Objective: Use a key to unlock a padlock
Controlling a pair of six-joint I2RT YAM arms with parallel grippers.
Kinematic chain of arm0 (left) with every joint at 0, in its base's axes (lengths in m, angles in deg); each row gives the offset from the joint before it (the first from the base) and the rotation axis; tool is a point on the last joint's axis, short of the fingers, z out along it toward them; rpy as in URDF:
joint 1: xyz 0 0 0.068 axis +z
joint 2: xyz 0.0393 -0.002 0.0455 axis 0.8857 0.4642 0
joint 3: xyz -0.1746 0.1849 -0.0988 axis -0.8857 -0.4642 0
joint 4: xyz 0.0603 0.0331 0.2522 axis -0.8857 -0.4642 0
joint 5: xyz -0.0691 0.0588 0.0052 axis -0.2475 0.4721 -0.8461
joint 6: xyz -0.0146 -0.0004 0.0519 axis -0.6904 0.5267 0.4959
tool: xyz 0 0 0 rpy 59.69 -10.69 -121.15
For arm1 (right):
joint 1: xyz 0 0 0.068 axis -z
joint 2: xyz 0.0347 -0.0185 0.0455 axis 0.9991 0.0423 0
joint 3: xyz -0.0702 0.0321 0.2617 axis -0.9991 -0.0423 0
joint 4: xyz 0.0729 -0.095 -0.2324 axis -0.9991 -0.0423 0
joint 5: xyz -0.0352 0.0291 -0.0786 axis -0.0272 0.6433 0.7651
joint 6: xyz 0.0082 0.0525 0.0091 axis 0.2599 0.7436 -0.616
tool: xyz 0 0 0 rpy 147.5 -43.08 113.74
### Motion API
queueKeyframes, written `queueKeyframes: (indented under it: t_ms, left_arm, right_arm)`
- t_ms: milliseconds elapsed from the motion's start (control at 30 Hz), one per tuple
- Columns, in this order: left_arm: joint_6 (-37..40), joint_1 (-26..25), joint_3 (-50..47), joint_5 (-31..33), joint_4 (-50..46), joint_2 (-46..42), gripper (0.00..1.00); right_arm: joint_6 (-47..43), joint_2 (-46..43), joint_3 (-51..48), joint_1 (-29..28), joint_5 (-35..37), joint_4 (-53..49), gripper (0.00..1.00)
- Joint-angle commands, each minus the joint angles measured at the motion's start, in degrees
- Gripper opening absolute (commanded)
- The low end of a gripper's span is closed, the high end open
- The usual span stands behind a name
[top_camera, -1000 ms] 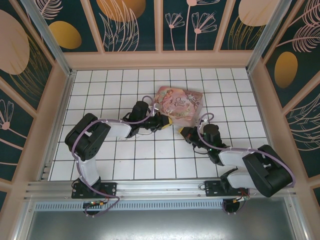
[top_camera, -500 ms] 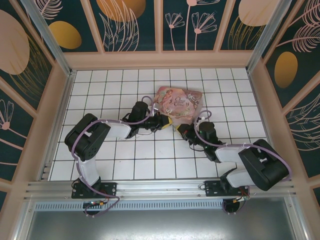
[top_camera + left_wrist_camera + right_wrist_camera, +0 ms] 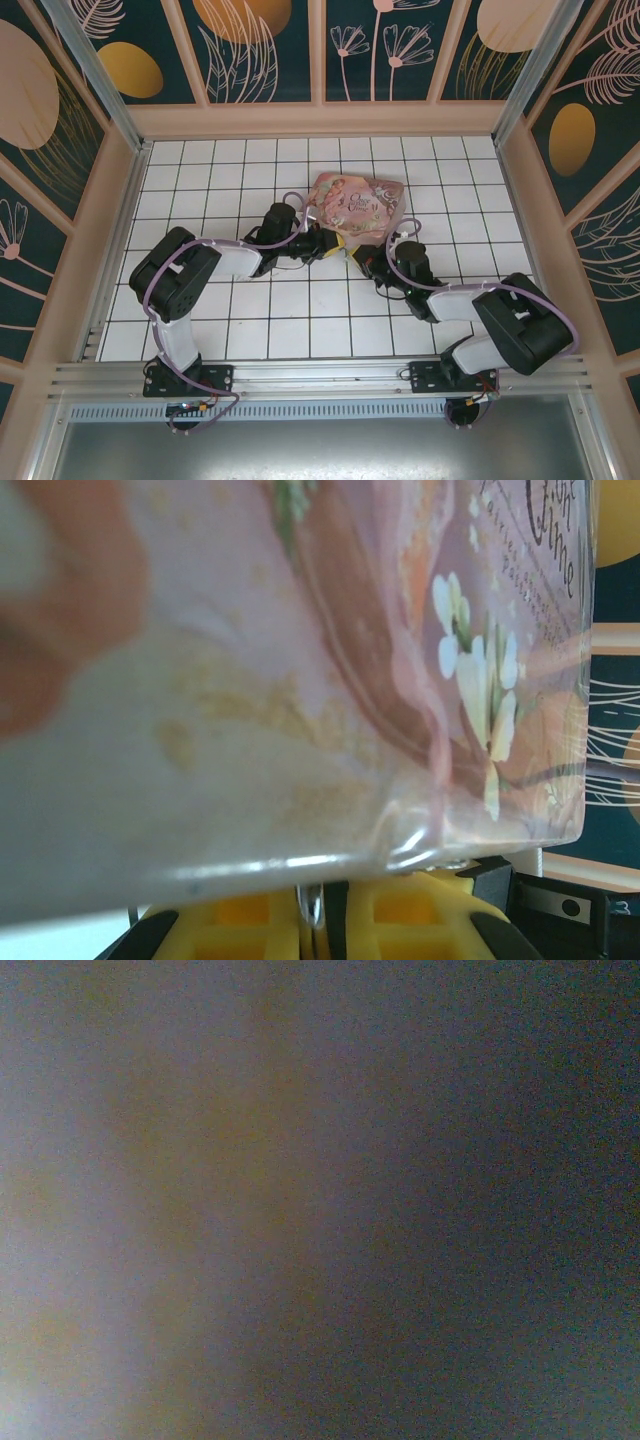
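At 6 o'clock of the pink tin [image 3: 355, 205], your left gripper [image 3: 328, 243] pinches a thin silver bit, seemingly the shackle of the padlock [image 3: 310, 912], steadying it for the right gripper [image 3: 362, 258], which is closed tight, though I cannot tell whether it holds the key.

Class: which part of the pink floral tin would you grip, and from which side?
Pink floral tin: probably its near rim, approached low from the near side. It seems to lie flat, its lid looks too broad for two-finger jaws, and that edge sits closest.

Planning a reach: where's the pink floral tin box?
Top view: pink tin box near centre of tiled table, left gripper and right gripper at its near edge.
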Motion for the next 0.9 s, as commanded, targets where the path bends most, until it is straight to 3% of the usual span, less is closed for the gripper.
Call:
queueKeyframes:
  t_ms: [0, 867]
  left_arm:
    - [-1.32, -0.03, -0.42, -1.9, 3.72, -0.52, 0.0]
    - [-1.31, -0.06, -1.01, -1.51, 4.29, -0.7, 0.0]
  right_arm:
    - [0.52, 0.21, 1.71, -0.45, 0.78, 2.62, 0.0]
    - [0.69, -0.76, 1.63, 0.3, 1.49, 3.06, 0.0]
